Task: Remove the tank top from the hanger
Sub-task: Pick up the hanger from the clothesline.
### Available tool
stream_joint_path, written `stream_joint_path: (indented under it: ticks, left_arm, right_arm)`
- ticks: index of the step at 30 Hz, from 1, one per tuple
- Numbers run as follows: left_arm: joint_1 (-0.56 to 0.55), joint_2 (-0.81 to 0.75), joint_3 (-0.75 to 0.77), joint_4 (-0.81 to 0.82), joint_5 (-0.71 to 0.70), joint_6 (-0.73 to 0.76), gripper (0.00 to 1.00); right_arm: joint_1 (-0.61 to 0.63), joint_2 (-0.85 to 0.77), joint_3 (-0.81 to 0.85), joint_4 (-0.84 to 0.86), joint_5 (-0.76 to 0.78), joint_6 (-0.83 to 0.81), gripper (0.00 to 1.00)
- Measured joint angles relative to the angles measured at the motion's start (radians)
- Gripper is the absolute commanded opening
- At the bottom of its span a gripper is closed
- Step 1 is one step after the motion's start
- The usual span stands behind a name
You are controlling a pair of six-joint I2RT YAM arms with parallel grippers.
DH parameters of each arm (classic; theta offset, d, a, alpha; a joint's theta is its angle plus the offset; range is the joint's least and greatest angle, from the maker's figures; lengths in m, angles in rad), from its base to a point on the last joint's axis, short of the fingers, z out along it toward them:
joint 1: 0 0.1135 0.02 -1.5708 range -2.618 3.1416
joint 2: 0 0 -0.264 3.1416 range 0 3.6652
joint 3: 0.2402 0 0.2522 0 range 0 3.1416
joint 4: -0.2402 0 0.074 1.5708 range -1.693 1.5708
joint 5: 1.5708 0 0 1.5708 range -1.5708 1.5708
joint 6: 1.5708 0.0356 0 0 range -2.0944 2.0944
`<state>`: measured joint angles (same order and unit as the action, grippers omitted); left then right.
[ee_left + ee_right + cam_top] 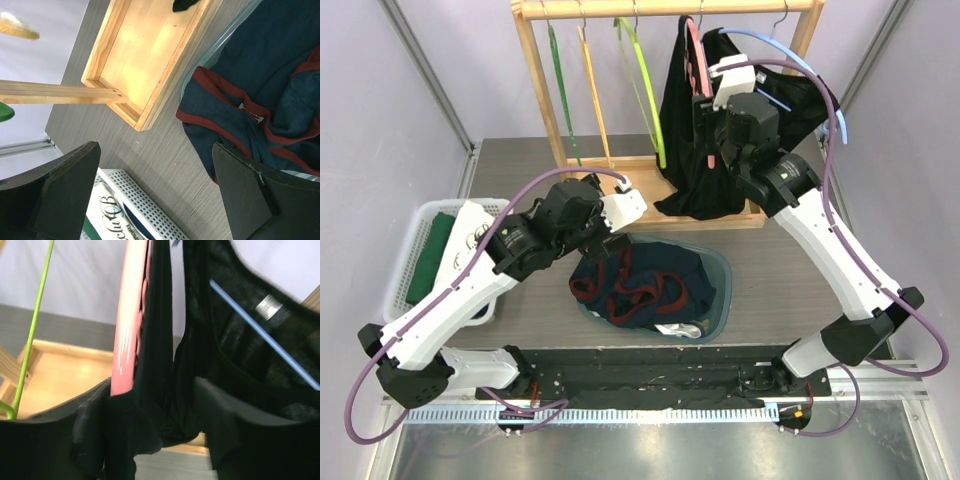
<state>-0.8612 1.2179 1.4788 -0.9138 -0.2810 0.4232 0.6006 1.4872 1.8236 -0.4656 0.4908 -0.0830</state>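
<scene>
Likely soft, light and limp, the black tank top [220, 340] hangs between the right gripper's [152, 390] 2 spread fingers, the pink hanger [131, 315] just left, so pinching bunched strap fabric looks best.

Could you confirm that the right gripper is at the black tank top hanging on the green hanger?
Not quite: the right gripper is at the black tank top, but that top hangs on the pink hanger, as the right wrist view shows.
</scene>
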Motion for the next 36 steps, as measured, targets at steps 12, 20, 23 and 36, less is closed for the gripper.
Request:
stream_joint_path:
  ticks: [12,20,23,36]
  left_arm:
    - [0.000,0.000,-0.005,0.000,-0.010,0.004,1.00]
    - [0.000,0.000,-0.005,0.001,-0.015,0.004,1.00]
    - [0.000,0.000,-0.005,0.001,-0.015,0.004,1.00]
    - [0.000,0.000,-0.005,0.001,-0.016,0.004,1.00]
  right_arm:
    - [-0.005,-0.035,-0.078,-0.007,-0.027,0.036,0.01]
    - [-0.007,-0.045,-0.115,0.042,-0.048,0.029,0.01]
    - [-0.005,-0.045,-0.135,0.075,-0.044,0.027,0.01]
    - [0.000,-0.149,-0.217,0.206,-0.019,-0.038,0.01]
